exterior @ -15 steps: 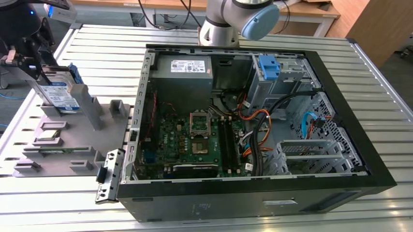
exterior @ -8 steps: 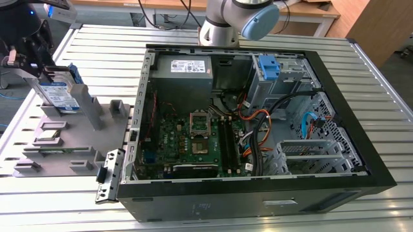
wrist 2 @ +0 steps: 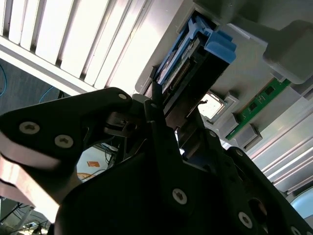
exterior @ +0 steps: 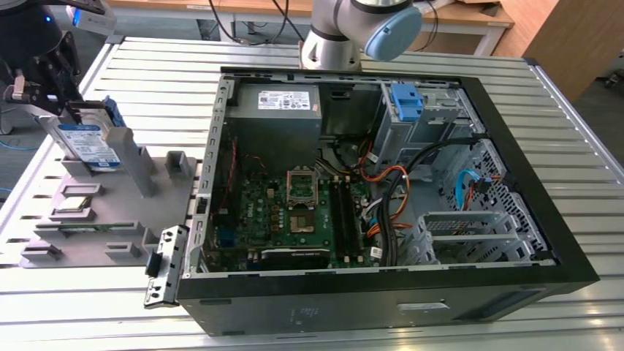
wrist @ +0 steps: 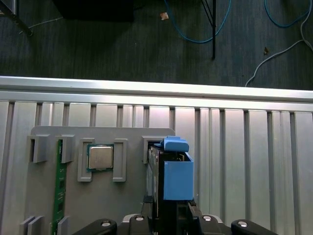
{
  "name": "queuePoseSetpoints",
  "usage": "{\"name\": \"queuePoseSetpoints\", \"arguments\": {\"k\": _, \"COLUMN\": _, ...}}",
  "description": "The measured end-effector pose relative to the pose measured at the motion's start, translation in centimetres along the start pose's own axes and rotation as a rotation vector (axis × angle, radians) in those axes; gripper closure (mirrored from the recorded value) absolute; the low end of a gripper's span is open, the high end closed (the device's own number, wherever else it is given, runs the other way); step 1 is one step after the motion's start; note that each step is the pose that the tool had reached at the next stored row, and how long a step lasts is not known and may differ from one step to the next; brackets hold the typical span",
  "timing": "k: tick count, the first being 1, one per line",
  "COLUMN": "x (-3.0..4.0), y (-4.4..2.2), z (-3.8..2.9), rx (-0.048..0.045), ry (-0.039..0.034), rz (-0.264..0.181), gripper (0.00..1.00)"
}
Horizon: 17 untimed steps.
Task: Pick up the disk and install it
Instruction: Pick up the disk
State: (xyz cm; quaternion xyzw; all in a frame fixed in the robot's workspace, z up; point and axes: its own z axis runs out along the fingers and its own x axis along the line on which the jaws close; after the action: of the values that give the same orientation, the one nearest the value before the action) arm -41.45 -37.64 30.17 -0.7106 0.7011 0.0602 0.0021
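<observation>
I'm working the pickup: my hand [wrist: 168,218] is straddling the disk [wrist: 178,178] in its stand [wrist: 127,200]. I can't tell whether it's pinching yet, and I judge lifting needs a firm, square hold.

The exterior view looks down from high and well back over the whole table [exterior: 571,124]. My first wrist view faces straight down, near the grey fixture [wrist: 112,203]. My second wrist view looks along my gripper [wrist 2: 161,110], very close. All three share the disk [exterior: 88,142] [wrist 2: 183,54] [wrist: 177,178].
</observation>
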Motion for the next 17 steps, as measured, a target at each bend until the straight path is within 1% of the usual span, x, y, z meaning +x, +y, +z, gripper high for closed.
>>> {"name": "queuePoseSetpoints", "arguments": {"k": 7, "x": 0.00, "y": 0.00, "z": -0.01, "rx": 0.0000, "ry": 0.0000, "rz": 0.000, "gripper": 0.64}}
{"name": "queuePoseSetpoints", "arguments": {"k": 9, "x": 0.00, "y": 0.00, "z": -0.01, "rx": 0.0000, "ry": 0.0000, "rz": 0.000, "gripper": 0.62}}
{"name": "queuePoseSetpoints", "arguments": {"k": 10, "x": 0.00, "y": 0.00, "z": -0.01, "rx": -0.0001, "ry": 0.0000, "rz": 0.000, "gripper": 0.56}}
{"name": "queuePoseSetpoints", "arguments": {"k": 14, "x": 0.00, "y": 0.00, "z": -0.01, "rx": 0.0000, "ry": 0.0000, "rz": 0.000, "gripper": 0.56}}
{"name": "queuePoseSetpoints", "arguments": {"k": 17, "x": -0.03, "y": 0.00, "z": -0.01, "rx": 0.0000, "ry": -0.0022, "rz": 0.000, "gripper": 0.56}}
